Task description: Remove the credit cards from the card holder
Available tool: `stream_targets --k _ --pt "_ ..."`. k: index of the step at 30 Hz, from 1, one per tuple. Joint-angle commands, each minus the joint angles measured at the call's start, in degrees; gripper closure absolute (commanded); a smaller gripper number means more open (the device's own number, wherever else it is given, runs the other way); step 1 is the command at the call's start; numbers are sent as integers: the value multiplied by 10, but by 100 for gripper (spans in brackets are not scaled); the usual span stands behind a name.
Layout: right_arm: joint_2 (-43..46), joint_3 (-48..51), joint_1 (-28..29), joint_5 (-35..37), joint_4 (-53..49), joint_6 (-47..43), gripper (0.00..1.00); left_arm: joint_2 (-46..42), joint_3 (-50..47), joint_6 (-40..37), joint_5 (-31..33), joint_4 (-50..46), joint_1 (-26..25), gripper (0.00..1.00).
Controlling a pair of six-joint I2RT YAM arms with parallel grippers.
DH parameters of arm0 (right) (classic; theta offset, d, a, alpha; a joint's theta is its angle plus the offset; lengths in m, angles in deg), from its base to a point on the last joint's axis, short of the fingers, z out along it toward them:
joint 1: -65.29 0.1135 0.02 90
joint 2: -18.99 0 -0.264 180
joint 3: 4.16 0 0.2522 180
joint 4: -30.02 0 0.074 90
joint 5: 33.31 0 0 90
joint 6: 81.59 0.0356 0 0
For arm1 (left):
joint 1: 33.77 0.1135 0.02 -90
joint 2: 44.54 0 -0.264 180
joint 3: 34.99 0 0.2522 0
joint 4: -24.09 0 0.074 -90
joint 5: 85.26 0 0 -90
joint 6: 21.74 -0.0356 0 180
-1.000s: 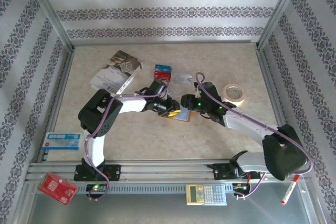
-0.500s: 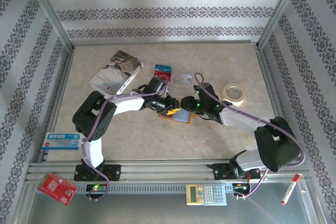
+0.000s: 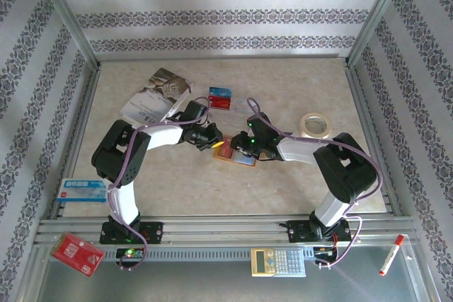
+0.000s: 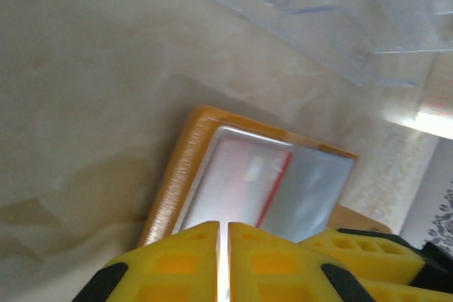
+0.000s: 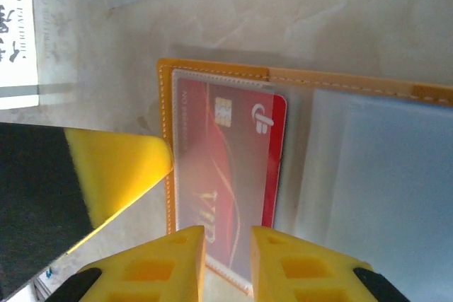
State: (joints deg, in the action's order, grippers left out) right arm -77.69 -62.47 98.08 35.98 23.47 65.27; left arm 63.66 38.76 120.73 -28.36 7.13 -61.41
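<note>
Orange card holder [image 5: 311, 175], red card [image 5: 226, 175] (pocketed) at tips of right jaws

Tape roll [image 3: 315, 124], calculator [image 3: 278, 262], glossy booklet [image 3: 152, 100], red packet [image 3: 77, 253], white-blue box [image 3: 83, 189]

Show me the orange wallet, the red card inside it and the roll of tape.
Orange wallet [image 5: 212, 70]: right wrist view, top edge.
Red card [image 5: 226, 175]: right wrist view, middle.
Roll of tape [image 3: 303, 124]: top view, left rim.

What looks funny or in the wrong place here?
A calculator, a red packet and a pen lie off the table, on the metal ledge. The open orange wallet sits askew, a red card in its pocket.
</note>
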Motion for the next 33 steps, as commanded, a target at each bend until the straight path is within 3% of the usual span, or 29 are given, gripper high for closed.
stream_targets --k 1,20,25,33 --pt "-20 -15 3 -16 21 7 75 13 9 -2 5 5 -10 88" --pt "6 36 -27 -17 31 10 77 12 -99 53 27 37 -4 88" --pt "-18 25 -34 -80 54 -11 80 19 -98 52 18 40 -3 88" --pt "-29 34 -43 -109 93 -16 83 20 -102 50 16 41 -1 89"
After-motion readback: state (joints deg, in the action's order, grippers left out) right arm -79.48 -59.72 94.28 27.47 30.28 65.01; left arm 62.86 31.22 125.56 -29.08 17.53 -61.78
